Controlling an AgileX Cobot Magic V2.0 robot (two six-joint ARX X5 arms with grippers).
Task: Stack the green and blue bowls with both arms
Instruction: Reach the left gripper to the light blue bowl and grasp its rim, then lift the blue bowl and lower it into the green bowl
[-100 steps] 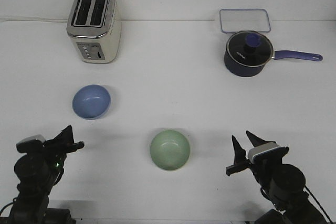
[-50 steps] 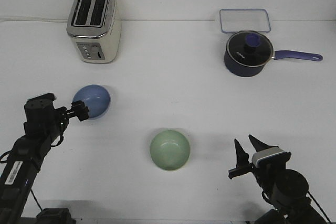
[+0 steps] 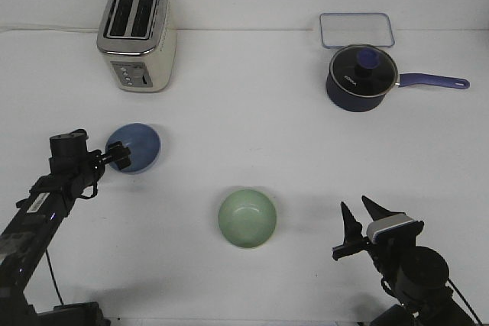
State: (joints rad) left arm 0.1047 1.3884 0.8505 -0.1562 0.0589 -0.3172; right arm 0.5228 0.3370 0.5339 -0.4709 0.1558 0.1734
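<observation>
The periwinkle blue bowl [image 3: 137, 146] sits on the white table at the left, below the toaster. My left gripper [image 3: 118, 155] is at the bowl's left rim, its dark fingertips over the rim; I cannot tell whether the fingers are shut on it. The pale sage green bowl [image 3: 247, 218] sits upright and empty at the middle front. My right gripper [image 3: 358, 224] is open and empty at the front right, well to the right of the green bowl.
A cream toaster [image 3: 138, 36] stands at the back left. A dark navy saucepan [image 3: 361, 77] with a lid and a long handle pointing right sits at the back right, with a clear rectangular container [image 3: 357, 29] behind it.
My left arm has reached forward from the front left corner up to the blue bowl's left rim. The right arm has sunk slightly and then stayed still. The bowls have not moved.
</observation>
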